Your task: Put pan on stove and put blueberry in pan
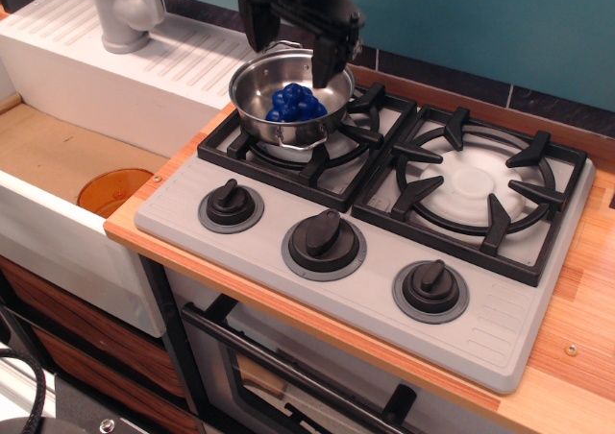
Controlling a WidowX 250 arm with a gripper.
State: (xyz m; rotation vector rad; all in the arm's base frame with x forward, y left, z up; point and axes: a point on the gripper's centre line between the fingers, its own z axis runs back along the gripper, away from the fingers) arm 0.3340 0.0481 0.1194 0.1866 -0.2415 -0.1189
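Observation:
The shiny steel pan (259, 84) sits on the left burner grate of the grey stove (375, 261). The blueberry (296, 103), a cluster of glossy dark-blue balls, lies inside the pan. My gripper (291, 50) hangs just above the pan's far rim, open and empty, one black finger (325, 64) over the right rim and one over the left rim.
A white sink unit with a ribbed drainboard (115, 55) and grey tap (120, 12) stands to the left. An orange disc (113, 189) lies in the basin. The right burner (476, 189) has nothing on it. Three black knobs (324, 242) line the stove's front.

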